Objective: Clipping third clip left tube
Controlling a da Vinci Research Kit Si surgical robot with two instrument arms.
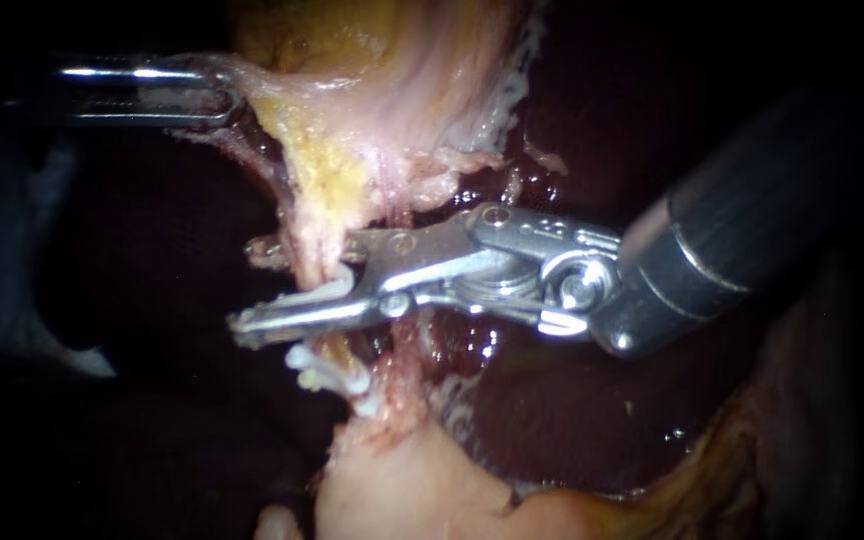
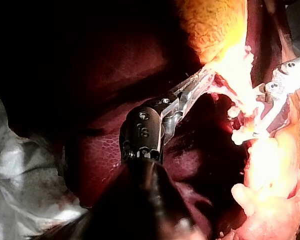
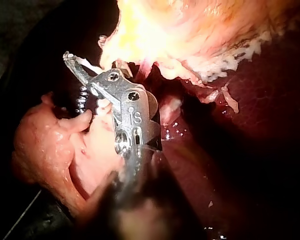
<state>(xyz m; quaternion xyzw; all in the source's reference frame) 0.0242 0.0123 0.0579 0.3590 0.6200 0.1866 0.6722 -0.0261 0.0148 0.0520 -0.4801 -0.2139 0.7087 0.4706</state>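
The left tube runs down from the yellow-pink gallbladder to pale tissue below. My right instrument comes in from the right with its jaws apart astride this tube, one jaw behind it and one in front. A white clip lies along the lower jaw. Just below on the tube sit white clips. My left instrument is shut on a flap of gallbladder tissue at the upper left, also seen in the left wrist view. In the right wrist view the right instrument reaches into the bright tissue.
Dark red liver lies behind and to the right of the tube, wet and glistening. Frayed white tissue strands hang along the gallbladder's right edge. A grey cloth lies beside the left instrument's shaft in the left wrist view.
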